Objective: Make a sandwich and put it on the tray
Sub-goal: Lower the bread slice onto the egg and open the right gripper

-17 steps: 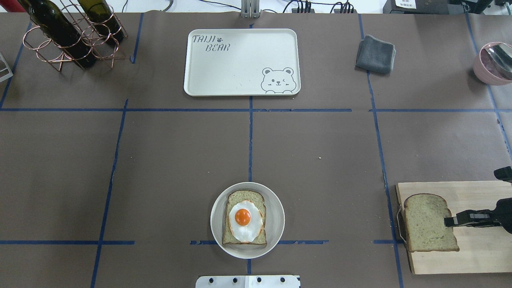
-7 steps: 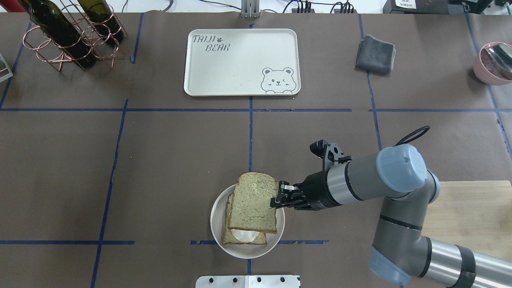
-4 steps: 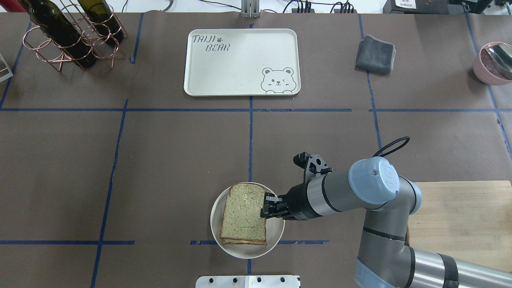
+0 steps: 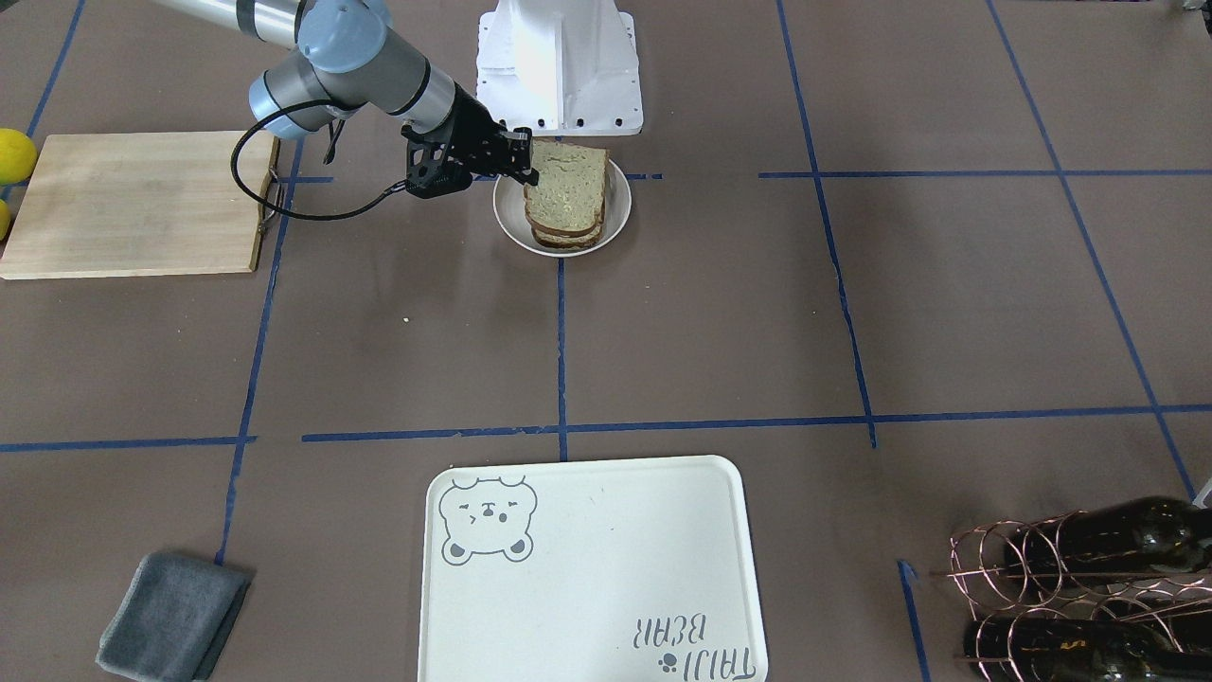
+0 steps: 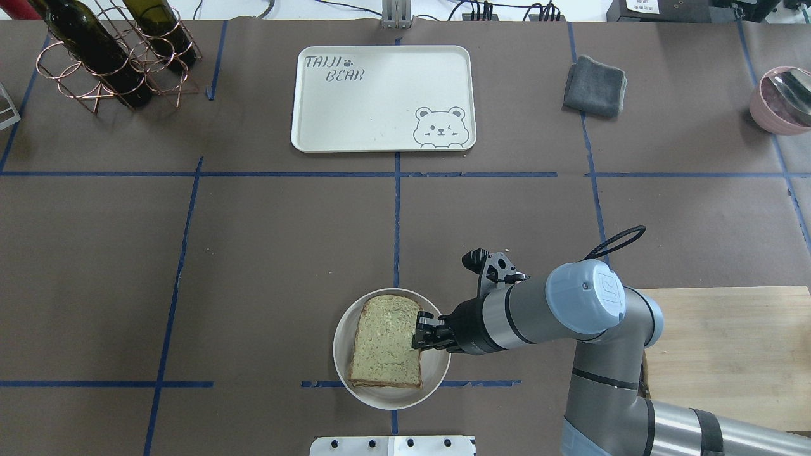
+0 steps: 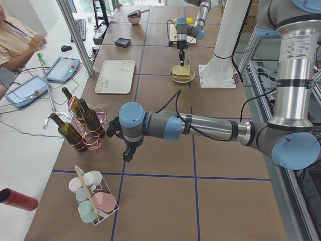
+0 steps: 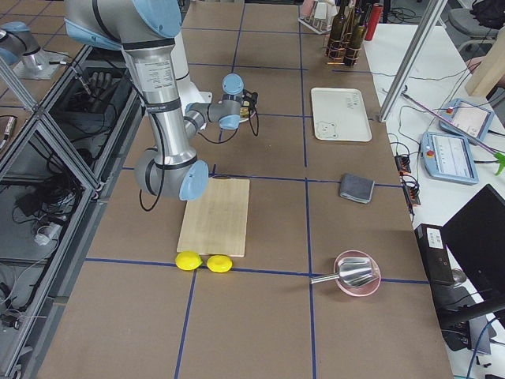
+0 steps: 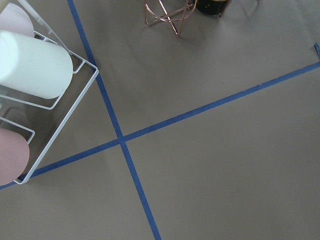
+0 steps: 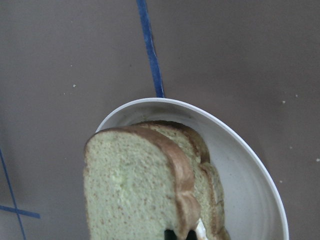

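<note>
The sandwich [image 5: 384, 342] lies on a small round off-white plate [image 5: 437, 368] at the near middle of the table. The top bread slice rests on the lower slice, and only a white sliver of the fried egg [image 9: 200, 227] shows. My right gripper [image 5: 419, 332] is shut on the right edge of the top slice, which fills part of the right wrist view [image 9: 135, 185]. The cream tray [image 5: 380, 101] with the bear drawing lies bare at the far middle. My left gripper [image 6: 128, 153] hangs over the table's left end; I cannot tell whether it is open or shut.
A pale wooden cutting board [image 5: 728, 342] lies at the near right, with two lemons [image 7: 199, 261] beside it. A grey cloth [image 5: 594, 85] and a pink bowl [image 5: 782, 101] sit at the far right. A copper bottle rack [image 5: 114, 50] stands far left. A wire cup rack [image 6: 93, 198] stands by the left gripper.
My right gripper carried the bread slice from the cutting board to the plate and lowered it onto the egg, which is now covered.
</note>
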Controlling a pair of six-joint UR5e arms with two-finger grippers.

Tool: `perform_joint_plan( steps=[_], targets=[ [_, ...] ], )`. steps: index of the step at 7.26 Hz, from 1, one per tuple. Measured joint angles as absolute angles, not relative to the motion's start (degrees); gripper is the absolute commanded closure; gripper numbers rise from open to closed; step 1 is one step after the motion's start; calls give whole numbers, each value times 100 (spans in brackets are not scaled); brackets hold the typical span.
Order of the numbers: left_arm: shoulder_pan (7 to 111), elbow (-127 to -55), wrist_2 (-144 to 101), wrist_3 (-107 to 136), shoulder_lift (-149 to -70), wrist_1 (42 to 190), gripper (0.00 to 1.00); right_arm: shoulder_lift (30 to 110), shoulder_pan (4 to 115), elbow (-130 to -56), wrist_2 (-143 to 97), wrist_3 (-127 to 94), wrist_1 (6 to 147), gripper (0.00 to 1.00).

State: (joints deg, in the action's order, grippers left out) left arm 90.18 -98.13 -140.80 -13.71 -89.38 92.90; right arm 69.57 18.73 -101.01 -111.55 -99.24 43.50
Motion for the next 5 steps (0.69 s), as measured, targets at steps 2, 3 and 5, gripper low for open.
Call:
perform_joint_plan(
  steps=[2, 3, 5],
  targets=[
    [9017, -9811, -14075, -1371, -8937, 9290, 0, 6960, 1860, -10091, -11146, -9926, 4353, 90],
    [9018, -9814, -14072, -1371, -8933, 9290, 0, 6964, 1857, -10089, -11145, -9925, 4359, 63],
    [9017, -9817, -14073, -1371, -8932, 9290, 0, 6968, 1841, -10084, -11126, -9923, 4367, 48]
  ],
)
